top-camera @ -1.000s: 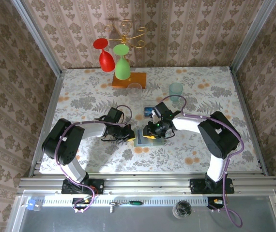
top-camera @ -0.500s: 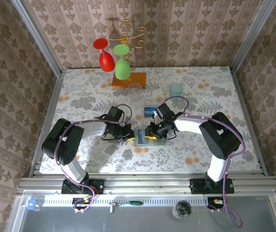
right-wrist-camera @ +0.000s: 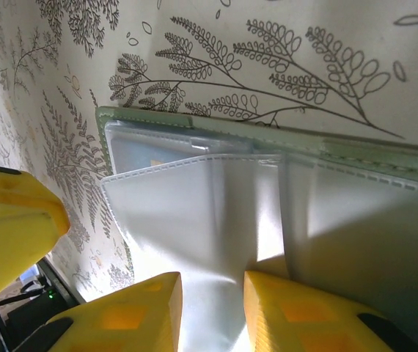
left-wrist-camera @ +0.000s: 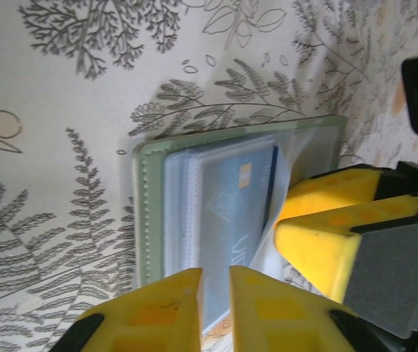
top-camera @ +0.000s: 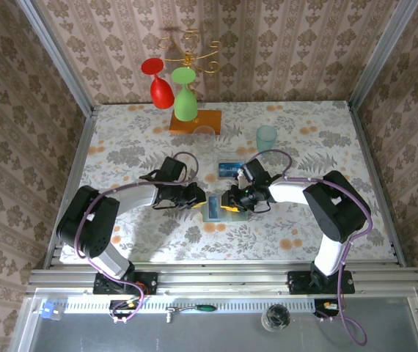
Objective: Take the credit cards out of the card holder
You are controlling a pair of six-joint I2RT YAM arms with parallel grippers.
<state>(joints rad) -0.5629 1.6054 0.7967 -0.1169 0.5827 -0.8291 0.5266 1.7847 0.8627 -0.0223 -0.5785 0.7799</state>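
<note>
Left wrist, blue card (left-wrist-camera: 231,213) lengthwise toward left fingers (left-wrist-camera: 158,312), grip unclear, right fingers (left-wrist-camera: 326,249) apart at card holder (left-wrist-camera: 144,220) sleeve.

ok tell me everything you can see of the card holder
The card holder is a flat pale grey-green wallet with a stitched edge, lying open on the floral table. It holds a stack of clear plastic sleeves, and a blue card shows through them. The right gripper is part open at one raised sleeve. The left gripper is at its edge, contact unclear.
</note>
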